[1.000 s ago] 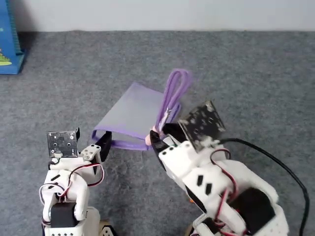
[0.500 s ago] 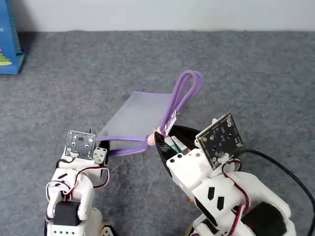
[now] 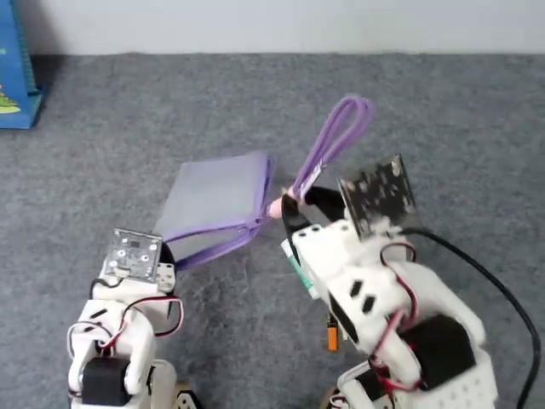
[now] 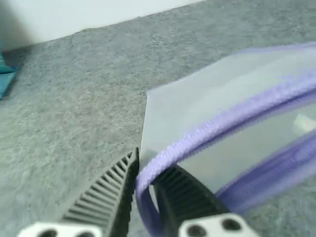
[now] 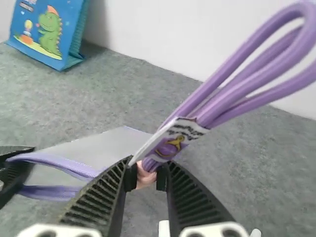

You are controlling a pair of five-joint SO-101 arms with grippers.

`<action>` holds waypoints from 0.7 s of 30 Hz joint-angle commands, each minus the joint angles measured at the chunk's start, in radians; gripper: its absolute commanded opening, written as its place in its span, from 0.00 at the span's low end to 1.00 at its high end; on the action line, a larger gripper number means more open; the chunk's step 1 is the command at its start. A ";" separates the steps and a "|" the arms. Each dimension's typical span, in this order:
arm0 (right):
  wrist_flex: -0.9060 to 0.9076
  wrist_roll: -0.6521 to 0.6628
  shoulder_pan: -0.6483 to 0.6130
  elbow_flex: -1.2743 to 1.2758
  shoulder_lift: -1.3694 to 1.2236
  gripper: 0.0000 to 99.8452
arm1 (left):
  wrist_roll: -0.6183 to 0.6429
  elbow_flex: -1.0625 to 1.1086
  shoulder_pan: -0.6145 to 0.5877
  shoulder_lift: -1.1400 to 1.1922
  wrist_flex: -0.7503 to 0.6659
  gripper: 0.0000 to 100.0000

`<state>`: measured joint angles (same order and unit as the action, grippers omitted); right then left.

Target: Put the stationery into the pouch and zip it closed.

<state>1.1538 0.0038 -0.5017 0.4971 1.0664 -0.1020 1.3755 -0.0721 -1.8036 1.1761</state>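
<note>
A translucent purple pouch point(image 3: 217, 200) lies on the grey carpet, stretched between the two arms. My left gripper point(image 4: 144, 190) is shut on the pouch's near-left corner point(image 4: 148, 175), right at the purple zipper band. My right gripper point(image 5: 144, 178) is shut on the pink zipper pull point(image 5: 146, 176) at the pouch's other end point(image 3: 277, 207), and the purple cord loop point(image 3: 336, 136) with its tag point(image 5: 173, 136) sticks up from it. Through the pouch wall a pale item point(image 4: 303, 123) shows faintly.
A blue dinosaur-print box point(image 3: 15, 72) stands at the far left against the white wall point(image 5: 44, 29). A black cable point(image 3: 477, 273) runs from the right arm. Grey carpet point(image 3: 443, 119) lies open around the pouch.
The right gripper has pulled the zipper pull to the right and away, and the cord loop swung right. The pouch's open mouth still gapes. The left gripper has closed on the pouch.
</note>
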 commanded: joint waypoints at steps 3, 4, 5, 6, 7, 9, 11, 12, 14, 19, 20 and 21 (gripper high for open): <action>-0.048 0.011 0.048 -0.021 -0.084 0.03 | -0.044 -0.143 -0.104 -0.008 0.043 0.01; -0.051 0.009 0.062 -0.021 -0.091 0.06 | -0.051 -0.154 -0.115 -0.008 0.052 0.01; -0.050 0.003 0.074 -0.021 -0.101 0.10 | -0.043 -0.160 -0.123 -0.008 0.060 0.01; -0.044 0.000 0.088 -0.021 -0.110 0.14 | -0.035 -0.160 -0.130 -0.006 0.064 0.01; -0.042 -0.017 0.097 -0.017 -0.116 0.19 | -0.031 -0.160 -0.135 -0.006 0.066 0.01; -0.015 -0.078 0.111 -0.020 -0.125 0.28 | -0.026 -0.157 -0.135 -0.005 0.068 0.01; 0.007 -0.104 0.119 -0.023 -0.117 0.31 | -0.026 -0.160 -0.130 -0.005 0.091 0.01; 0.015 -0.100 0.119 -0.025 -0.117 0.31 | -0.026 -0.163 -0.129 -0.005 0.098 0.01; 0.027 -0.086 0.119 -0.031 -0.122 0.28 | -0.026 -0.163 -0.130 -0.005 0.103 0.01; 0.081 -0.043 0.120 -0.043 -0.128 0.20 | -0.025 -0.171 -0.135 -0.003 0.107 0.01; 0.094 -0.038 0.120 -0.040 -0.128 0.19 | -0.025 -0.177 -0.135 -0.003 0.107 0.01; 0.110 -0.038 0.120 -0.034 -0.130 0.18 | -0.025 -0.183 -0.135 -0.003 0.109 0.01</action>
<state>1.2306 -0.0529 -0.3913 0.4971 0.9436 -0.1358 1.2589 -0.2010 -1.8036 1.2789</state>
